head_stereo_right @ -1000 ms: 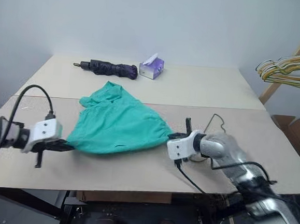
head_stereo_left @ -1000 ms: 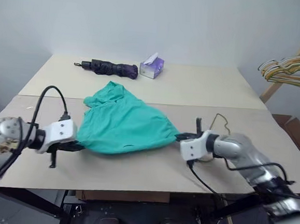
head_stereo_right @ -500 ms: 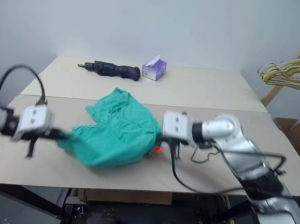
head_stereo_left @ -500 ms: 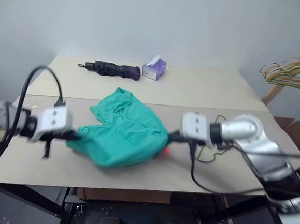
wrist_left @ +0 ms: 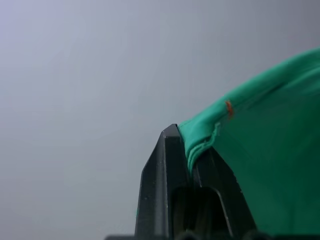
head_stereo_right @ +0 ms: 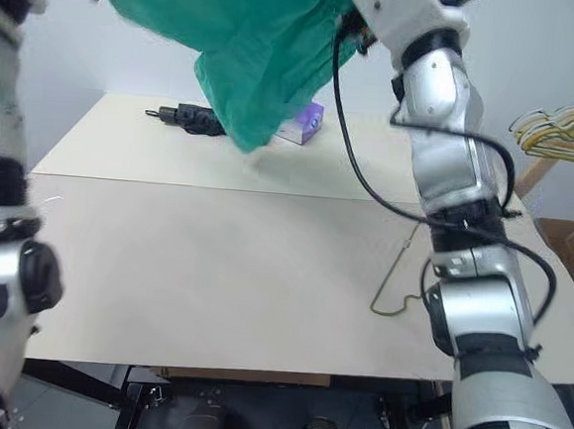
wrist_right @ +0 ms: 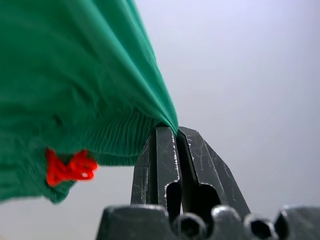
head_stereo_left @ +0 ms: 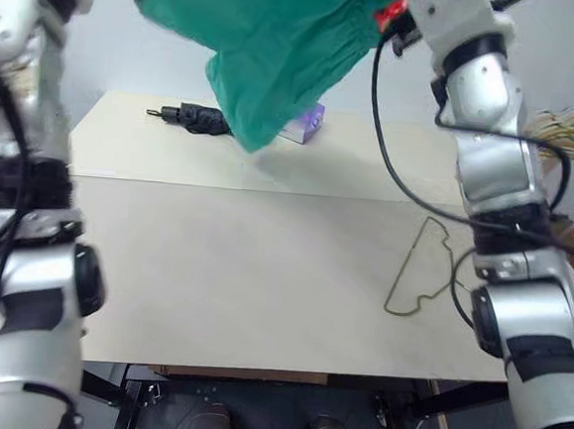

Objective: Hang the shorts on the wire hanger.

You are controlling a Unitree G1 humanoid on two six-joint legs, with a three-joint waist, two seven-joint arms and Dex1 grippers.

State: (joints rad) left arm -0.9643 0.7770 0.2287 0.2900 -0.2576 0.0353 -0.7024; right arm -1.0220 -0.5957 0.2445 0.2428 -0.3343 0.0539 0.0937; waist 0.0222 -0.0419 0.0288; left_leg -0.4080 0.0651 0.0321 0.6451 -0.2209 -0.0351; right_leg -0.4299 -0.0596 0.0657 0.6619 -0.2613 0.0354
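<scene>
Both hands are up high — the left hand [wrist_left: 192, 150] clenched on a leg-hem corner and the right hand [wrist_right: 175, 131] on a waistband corner of the shorts [head_stereo_left: 271, 44], hanging clear above the bench [head_stereo_left: 243, 271]. The wire hanger [head_stereo_left: 420, 270] lies flat by the right arm — best keep the shorts taut and lower them over that wire.

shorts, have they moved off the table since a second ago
Yes. The shorts have gone up, off the table, and now hang above the umbrella, pinched by both grippers.
</scene>
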